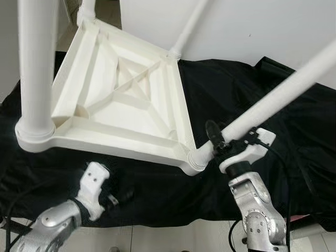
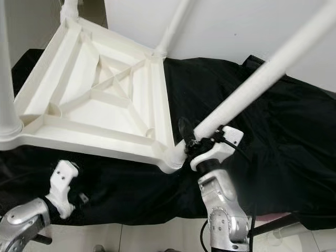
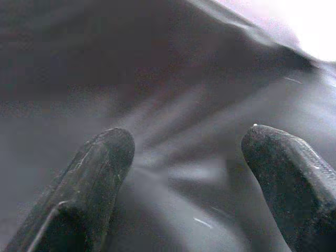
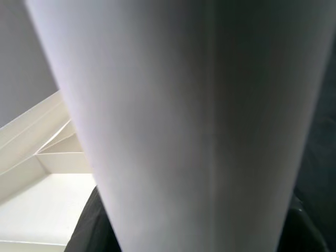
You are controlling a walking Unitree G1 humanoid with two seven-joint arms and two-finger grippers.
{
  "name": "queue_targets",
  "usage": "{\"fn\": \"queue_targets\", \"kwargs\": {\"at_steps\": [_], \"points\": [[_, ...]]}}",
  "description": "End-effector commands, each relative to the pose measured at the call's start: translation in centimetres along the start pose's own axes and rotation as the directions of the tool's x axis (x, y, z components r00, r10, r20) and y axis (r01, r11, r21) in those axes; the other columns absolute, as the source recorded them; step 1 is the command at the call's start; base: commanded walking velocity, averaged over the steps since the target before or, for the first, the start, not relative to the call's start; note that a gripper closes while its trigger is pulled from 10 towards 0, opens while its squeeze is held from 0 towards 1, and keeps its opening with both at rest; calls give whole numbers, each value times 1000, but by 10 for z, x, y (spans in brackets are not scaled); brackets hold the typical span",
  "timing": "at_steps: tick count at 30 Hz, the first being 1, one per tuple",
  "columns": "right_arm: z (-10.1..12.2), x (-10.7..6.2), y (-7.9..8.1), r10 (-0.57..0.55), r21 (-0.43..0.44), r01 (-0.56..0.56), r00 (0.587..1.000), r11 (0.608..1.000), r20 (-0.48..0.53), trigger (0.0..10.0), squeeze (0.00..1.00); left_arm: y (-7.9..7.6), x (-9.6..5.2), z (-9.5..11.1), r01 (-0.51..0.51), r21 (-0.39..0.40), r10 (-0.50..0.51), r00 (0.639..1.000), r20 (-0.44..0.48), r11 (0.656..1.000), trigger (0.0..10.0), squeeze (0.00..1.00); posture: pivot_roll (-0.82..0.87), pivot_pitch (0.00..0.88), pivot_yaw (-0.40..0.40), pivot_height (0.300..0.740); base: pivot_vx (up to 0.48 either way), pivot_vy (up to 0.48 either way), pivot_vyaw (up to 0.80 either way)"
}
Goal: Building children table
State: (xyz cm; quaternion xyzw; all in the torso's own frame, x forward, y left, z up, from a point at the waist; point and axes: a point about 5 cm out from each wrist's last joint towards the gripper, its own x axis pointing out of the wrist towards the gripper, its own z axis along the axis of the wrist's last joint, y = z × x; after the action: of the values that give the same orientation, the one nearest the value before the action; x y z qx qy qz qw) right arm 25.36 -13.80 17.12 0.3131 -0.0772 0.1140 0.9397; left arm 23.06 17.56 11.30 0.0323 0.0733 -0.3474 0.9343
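Underneath, black cloth (image 1: 273,115) covers work table; white wall (image 1: 247,26) behind.

Silver arms (image 1: 257,210), black-fingered claws (image 3: 94,184)

table (image 1: 123,100): white plastic, upside down | four legs (image 1: 283,89) fitted | lies on black cloth (image 1: 294,136)

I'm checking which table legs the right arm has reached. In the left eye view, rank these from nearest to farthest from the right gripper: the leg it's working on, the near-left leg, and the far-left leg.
From the right gripper:
1. Near-right leg, held between its fingers.
2. Near-left leg, across the tabletop's front edge.
3. Far-left leg, at the far corner.
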Motion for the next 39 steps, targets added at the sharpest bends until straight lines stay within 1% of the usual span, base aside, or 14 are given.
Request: {"fn": "queue_targets", "kwargs": {"at_steps": [1, 6, 9, 11, 14, 15, 17, 19, 23, 24, 29, 31, 33, 39], "points": [[-21, -5, 4, -21, 185, 32, 998, 982, -63, 10000, 0, 4, 2, 3, -65, 0, 65, 998, 26, 998, 10000, 0, -7, 124, -21, 740, 0, 0, 0], [-21, -6, 2, -17, 205, 29, 998, 978, -64, 10000, 0, 11, 10, 18, -187, -27, 188, 976, 106, 982, 10000, 0, -7, 124, -20, 740, 0, 0, 0], [-23, -8, 2, 16, 234, 3, 997, 972, -77, 10000, 0, 18, 19, 31, -322, -36, 323, 932, 163, 946, 10000, 0, -7, 121, -19, 740, 0, 0, 0], [-23, -8, 2, 16, 234, 3, 997, 972, -77, 10000, 0, 18, 19, 31, -322, -36, 323, 932, 163, 946, 10000, 0, -7, 121, -19, 740, 0, 0, 0], [-25, -13, 1, 61, 310, -27, 993, 950, -99, 10000, 0, 23, 29, 42, -440, -31, 435, 871, 229, 897, 10000, 0, -10, 120, -20, 740, 0, 0, 0], [-25, -13, 1, 61, 310, -27, 993, 950, -99, 10000, 0, 23, 29, 42, -440, -31, 435, 871, 229, 897, 10000, 0, -10, 120, -20, 740, 0, 0, 0], [-30, -18, -1, 99, 359, -47, 987, 932, -128, 10000, 0, 23, 38, 57, -514, -57, 507, 813, 286, 856, 10000, 0, -12, 122, -24, 740, 0, 0, 0], [-31, -19, -1, 106, 368, -49, 985, 928, -136, 10000, 0, 22, 41, 60, -520, -69, 515, 805, 294, 851, 10000, 0, -12, 122, -24, 740, 0, 0, 0], [-39, -24, -4, 139, 417, -54, 974, 908, -177, 10000, 0, 11, 56, 82, -506, -88, 501, 786, 363, 858, 10000, 0, -11, 120, -27, 740, 0, 0, 0], [-44, -27, -8, 157, 449, -51, 967, 892, -202, 10000, 0, 1, 65, 95, -480, -98, 475, 783, 401, 872, 10000, 0, -13, 120, -25, 740, 0, 0, 0], [-50, -29, -10, 175, 486, -44, 958, 873, -226, 10000, 0, -14, 75, 102, -417, -82, 410, 807, 426, 905, 10000, 0, -16, 117, -23, 740, 0, 0, 0], [-52, -29, -13, 180, 505, -44, 958, 862, -224, 10000, 0, -25, 80, 108, -398, -26, 364, 807, 466, 917, 10000, 0, -18, 114, -22, 740, 0, 0, 0], [-57, -28, -23, 135, 588, 18, 967, 809, -216, 10000, 0, -25, 84, 118, -363, -41, 333, 796, 505, 931, 10000, 0, -24, 110, -19, 740, 0, 0, 0], [-59, -26, -31, 123, 605, 26, 972, 796, -203, 10000, 0, -10, 85, 140, -303, -101, 307, 779, 547, 948, 10000, 0, -25, 103, -18, 740, 0, 0, 0]]}}
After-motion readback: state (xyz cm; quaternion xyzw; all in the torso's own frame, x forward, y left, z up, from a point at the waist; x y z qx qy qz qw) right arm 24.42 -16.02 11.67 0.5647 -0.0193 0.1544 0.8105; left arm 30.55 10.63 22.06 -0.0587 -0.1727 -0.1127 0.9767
